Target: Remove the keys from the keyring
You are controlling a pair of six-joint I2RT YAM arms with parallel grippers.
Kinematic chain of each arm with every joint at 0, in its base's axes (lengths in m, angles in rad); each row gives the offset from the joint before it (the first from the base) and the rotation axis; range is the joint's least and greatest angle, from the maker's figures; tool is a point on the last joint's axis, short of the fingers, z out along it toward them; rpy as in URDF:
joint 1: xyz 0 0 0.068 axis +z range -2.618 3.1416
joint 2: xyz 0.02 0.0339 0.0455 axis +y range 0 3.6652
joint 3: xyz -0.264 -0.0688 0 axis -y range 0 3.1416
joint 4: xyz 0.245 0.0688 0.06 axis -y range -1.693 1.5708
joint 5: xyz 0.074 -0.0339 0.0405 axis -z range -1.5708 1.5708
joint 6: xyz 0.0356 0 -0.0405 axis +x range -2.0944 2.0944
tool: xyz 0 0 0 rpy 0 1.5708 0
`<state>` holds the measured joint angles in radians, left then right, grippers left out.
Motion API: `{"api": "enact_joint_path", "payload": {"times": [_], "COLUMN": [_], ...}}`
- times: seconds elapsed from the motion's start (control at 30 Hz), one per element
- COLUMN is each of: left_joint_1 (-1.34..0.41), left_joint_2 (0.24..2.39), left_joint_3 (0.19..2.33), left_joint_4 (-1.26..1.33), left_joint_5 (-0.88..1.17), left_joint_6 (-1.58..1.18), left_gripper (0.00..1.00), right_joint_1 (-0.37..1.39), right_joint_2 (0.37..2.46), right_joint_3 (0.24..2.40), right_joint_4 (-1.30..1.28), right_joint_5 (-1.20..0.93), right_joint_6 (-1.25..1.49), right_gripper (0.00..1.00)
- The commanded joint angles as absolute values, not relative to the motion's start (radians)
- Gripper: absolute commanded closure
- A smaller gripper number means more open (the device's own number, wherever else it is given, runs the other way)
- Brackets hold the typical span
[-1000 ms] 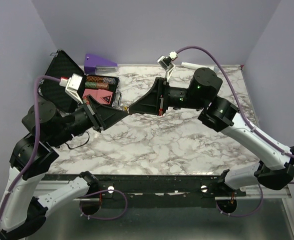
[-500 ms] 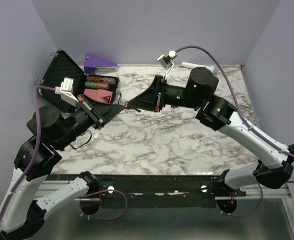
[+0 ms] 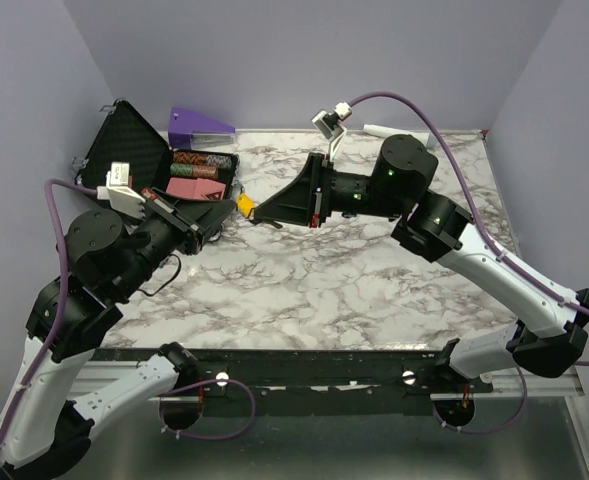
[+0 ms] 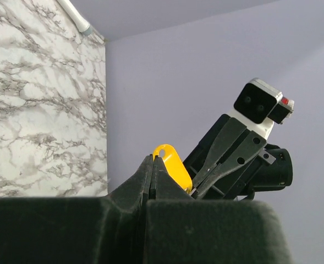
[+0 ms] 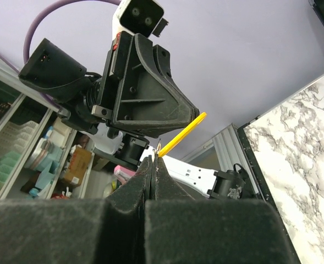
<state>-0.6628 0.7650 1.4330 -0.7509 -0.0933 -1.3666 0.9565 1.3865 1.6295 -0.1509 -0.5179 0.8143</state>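
- An open black case (image 3: 124, 148) lies at the 10 o'clock corner of the counter (image 3: 354, 290).
- The left pincer (image 3: 220, 210) has its fingers pressed together. Its tips touch the keys (image 3: 244, 206), but I cannot tell whether they pinch them.
- The keys, a flat yellow piece, hang above the counter at 11 o'clock from its middle, bridging the two pincers' tips.
- In the right wrist view the piece shows edge-on, its long axis pointing toward 2 o'clock.
- In the left wrist view its rounded, holed end points toward 11 o'clock.
- The right pincer (image 3: 261, 212) is clamped on the keys' other end.
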Motion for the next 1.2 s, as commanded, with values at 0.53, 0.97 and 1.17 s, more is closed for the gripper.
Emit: {"api": "enact_joint_path", "payload": {"times": [0.53, 0.97, 1.17], "left_joint_1": [-0.658, -0.657, -0.65], "left_joint_2": [0.695, 0.894, 0.943], "left_joint_3": [1.511, 1.796, 1.79], "left_joint_4": [-0.822, -0.899, -0.85], "left_joint_5": [-0.023, 0.647, 0.752], "left_joint_6": [-0.86, -0.515, -0.551], "left_gripper": [0.61, 0.58, 0.6], "right_joint_1": [0.962, 0.963, 0.962], "right_joint_2": [1.365, 1.391, 1.39], "right_joint_3": [1.67, 1.647, 1.652], "right_joint_4": [-0.192, -0.098, -0.084], "right_joint_5": [-0.713, -0.974, -1.012], "right_joint_6": [0.811, 0.922, 0.943], "right_gripper": [0.99, 0.99, 0.99]}}
